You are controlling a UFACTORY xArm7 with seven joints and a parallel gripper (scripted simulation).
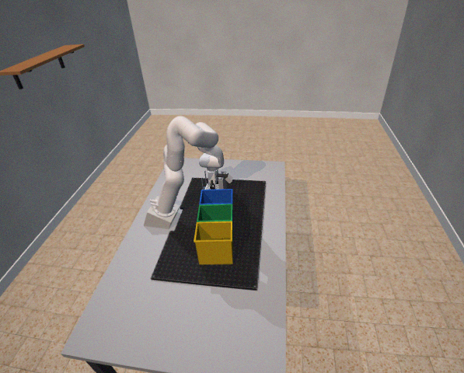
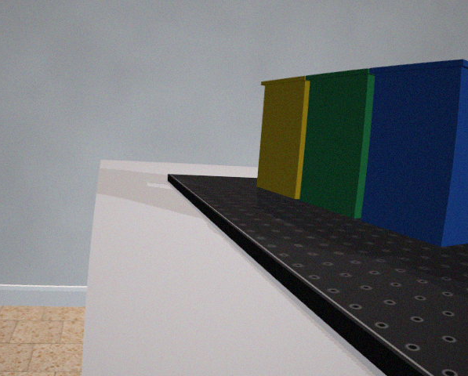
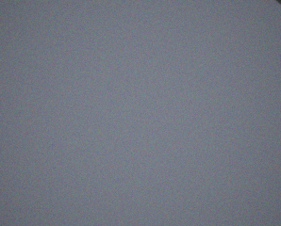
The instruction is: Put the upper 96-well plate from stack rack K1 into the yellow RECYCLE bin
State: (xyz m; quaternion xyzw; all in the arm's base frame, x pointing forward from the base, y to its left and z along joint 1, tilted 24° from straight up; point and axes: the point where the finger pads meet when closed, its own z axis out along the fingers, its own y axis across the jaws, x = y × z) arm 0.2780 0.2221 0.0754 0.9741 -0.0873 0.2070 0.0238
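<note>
claw [image 1: 213,185] clamped on upper plate (too small to describe) | behind blue bin [image 1: 216,196]

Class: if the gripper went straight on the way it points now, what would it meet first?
The gripper points down behind the blue bin, closed on a plate at the rack. Straight on, it would probably press that plate into the rack; details are too small to be sure.

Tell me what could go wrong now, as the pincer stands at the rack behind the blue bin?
1. The pincer is shut on the upper plate at the rack, which is tiny in the top view; I cannot confirm a centred grip, so the plate might slip.
2. The yellow bin is the farthest of three; the carry passes over the blue bin and green bin, so an early drop could land wrong.
3. A low carry might knock a bin over.
</note>
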